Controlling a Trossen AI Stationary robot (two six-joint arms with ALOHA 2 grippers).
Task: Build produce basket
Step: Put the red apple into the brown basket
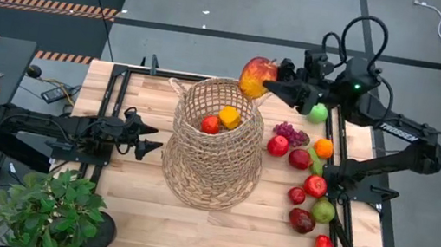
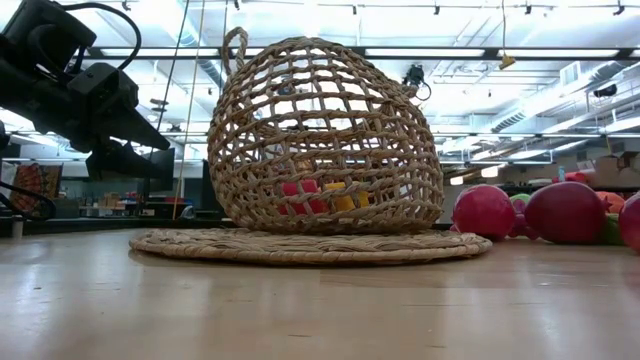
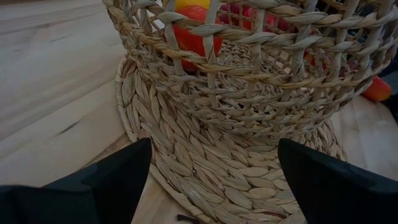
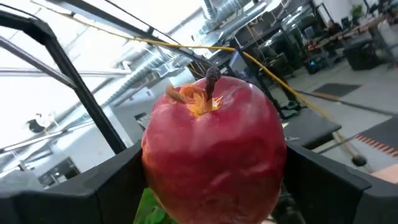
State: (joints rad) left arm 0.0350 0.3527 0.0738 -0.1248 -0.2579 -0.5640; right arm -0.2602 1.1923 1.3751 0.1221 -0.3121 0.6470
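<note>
A large red-and-yellow fruit [image 1: 257,77], mango-like from above and stemmed like an apple in the wrist view, is clamped between the wide-set jaws of the right gripper [image 1: 276,86]. It is carried at about one o'clock of the basket [image 1: 216,143], just outside the rim.

A miss is judged the main risk: the neck is narrow and the fruit is bulky, so if released before it is centred over the mouth, it could strike the rim and roll off, or snag a loop handle [image 1: 177,86]. A downward push on the rim could also tilt the basket on its woven mat [image 2: 310,246].

Inside the basket, a red piece [image 1: 211,124] and an orange-yellow piece [image 1: 229,117] are seen.

The remaining produce [image 1: 306,184] is spread at three to four o'clock of the basket.

The left gripper [image 1: 150,144] is held with jaws apart at nine o'clock, near the mat, gripping nothing.
</note>
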